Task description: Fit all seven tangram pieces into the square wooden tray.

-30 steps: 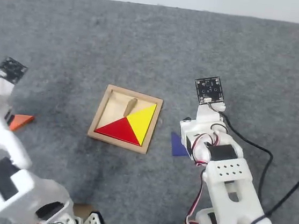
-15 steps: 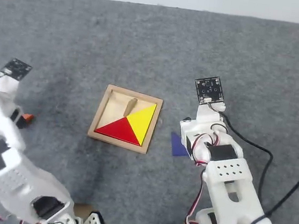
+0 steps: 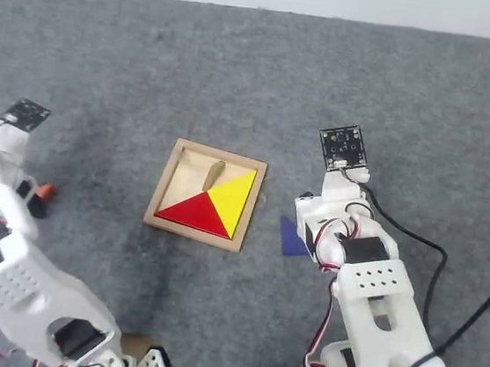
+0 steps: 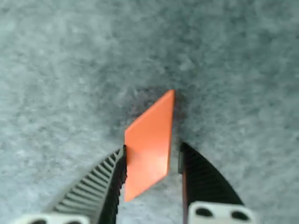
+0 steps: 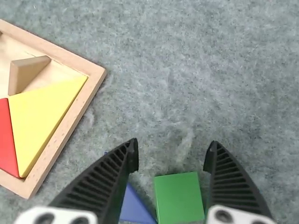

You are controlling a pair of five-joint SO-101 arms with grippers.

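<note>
Red triangle, yellow triangle and wooden triangle sat in the tray; we judged four remained. Left gripper, jaws apart, straddled the orange parallelogram; right gripper gaped over the green square.

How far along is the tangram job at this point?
Done: red triangle, yellow triangle and a small wooden triangle lie in the tray. In hand: the left gripper straddles the orange piece on the carpet. Left: that piece, plus the green square and blue triangle at the open right gripper.
</note>
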